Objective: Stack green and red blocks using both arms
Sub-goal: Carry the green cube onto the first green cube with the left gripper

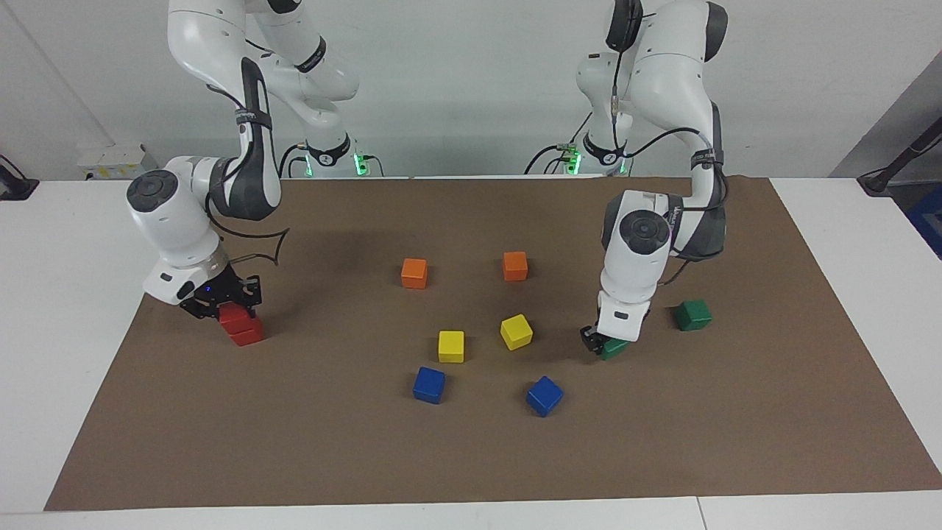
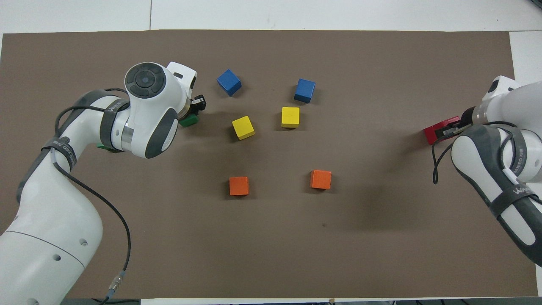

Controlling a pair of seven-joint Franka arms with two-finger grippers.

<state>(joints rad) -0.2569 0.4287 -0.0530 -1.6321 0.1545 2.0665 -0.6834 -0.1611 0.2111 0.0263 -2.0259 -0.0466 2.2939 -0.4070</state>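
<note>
Two red blocks are stacked near the right arm's end of the mat, the upper red block (image 1: 235,317) on the lower red block (image 1: 248,336). My right gripper (image 1: 224,303) is shut on the upper one. In the overhead view the red stack (image 2: 436,131) shows just past the right gripper (image 2: 452,128). My left gripper (image 1: 602,343) is lifting a green block (image 1: 615,347), which also shows in the overhead view (image 2: 189,120). The second green block (image 1: 692,314) lies beside it toward the left arm's end, mostly hidden under the left arm in the overhead view (image 2: 103,147).
Two orange cubes (image 1: 414,273) (image 1: 515,266), two yellow cubes (image 1: 451,346) (image 1: 516,331) and two blue cubes (image 1: 429,385) (image 1: 544,395) lie in the middle of the brown mat (image 1: 471,456). White table surrounds the mat.
</note>
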